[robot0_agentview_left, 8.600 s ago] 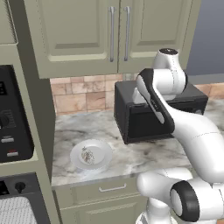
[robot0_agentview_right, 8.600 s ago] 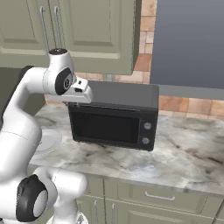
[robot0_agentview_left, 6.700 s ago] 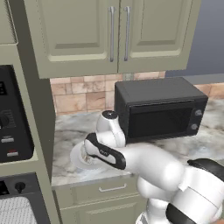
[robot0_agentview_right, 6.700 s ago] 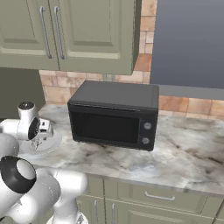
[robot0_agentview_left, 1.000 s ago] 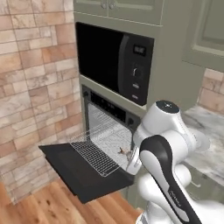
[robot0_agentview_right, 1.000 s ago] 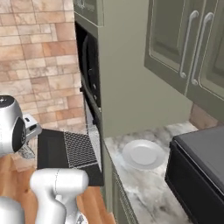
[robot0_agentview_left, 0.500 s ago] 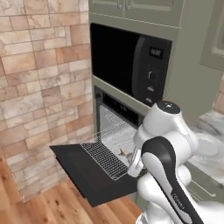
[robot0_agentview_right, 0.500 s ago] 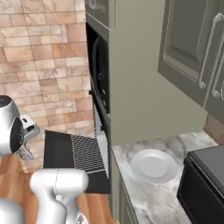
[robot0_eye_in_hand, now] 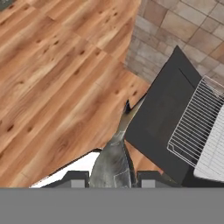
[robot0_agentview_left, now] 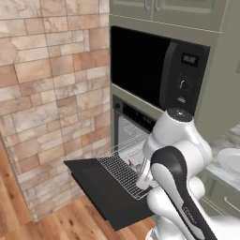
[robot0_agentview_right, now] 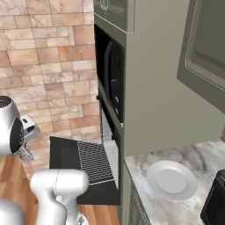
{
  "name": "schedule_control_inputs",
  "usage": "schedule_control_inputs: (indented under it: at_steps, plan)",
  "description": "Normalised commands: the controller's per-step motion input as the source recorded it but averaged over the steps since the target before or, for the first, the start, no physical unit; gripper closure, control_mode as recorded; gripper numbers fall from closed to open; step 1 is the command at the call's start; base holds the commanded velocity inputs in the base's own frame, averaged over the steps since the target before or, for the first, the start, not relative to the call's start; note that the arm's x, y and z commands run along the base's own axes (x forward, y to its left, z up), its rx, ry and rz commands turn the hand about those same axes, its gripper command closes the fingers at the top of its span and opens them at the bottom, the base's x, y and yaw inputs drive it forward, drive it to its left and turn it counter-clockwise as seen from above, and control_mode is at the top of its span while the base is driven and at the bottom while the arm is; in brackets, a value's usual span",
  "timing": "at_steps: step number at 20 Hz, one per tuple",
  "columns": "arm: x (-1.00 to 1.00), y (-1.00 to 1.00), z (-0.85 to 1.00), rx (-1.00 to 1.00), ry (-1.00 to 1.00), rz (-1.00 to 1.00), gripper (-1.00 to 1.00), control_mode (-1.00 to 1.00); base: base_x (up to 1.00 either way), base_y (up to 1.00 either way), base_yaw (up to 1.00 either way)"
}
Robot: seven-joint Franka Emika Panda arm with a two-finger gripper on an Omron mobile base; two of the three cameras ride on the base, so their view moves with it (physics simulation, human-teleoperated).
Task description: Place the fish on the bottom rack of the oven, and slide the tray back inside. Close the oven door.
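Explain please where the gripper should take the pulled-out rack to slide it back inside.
Grip the middle of the bottom rack's front wire, coming from above the oven door: that edge juts out level and free. The gripper holds the fish now.

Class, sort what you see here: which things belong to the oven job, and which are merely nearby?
Job: fish held in the gripper; bottom rack, pulled out; oven; oven door, open.

Nearby: microwave, white plate, brick wall, wood floor.

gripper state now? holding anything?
Gripper: jaws shut on the fish, held above the wood floor beside the open oven door.
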Motion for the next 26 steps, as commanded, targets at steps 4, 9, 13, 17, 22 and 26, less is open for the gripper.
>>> schedule_control_inputs:
  at_steps: [4, 9, 13, 17, 22, 26]
  plan:
    - [-0.04, 0.23, -0.15, -0.01, 0.03, 0.0, 1.0, -1.0, 0.0, 0.0, 0.0]
    - [0.01, 0.13, -0.2, -0.01, 0.03, 0.0, 1.0, -1.0, 0.0, 0.0, 0.0]
    - [0.0, -0.16, -0.35, 0.0, 0.0, 0.0, 1.0, -1.0, 0.0, 0.0, 0.0]
    - [0.26, -0.34, -0.48, -0.04, 0.0, -0.05, 1.0, -1.0, 0.0, 0.0, 0.0]
    - [0.63, -0.2, -0.49, -0.09, -0.09, -0.11, 1.0, -1.0, 0.0, 0.0, 0.0]
    - [0.68, -0.11, -0.55, -0.11, -0.24, -0.15, 1.0, -1.0, 0.0, 0.0, 0.0]
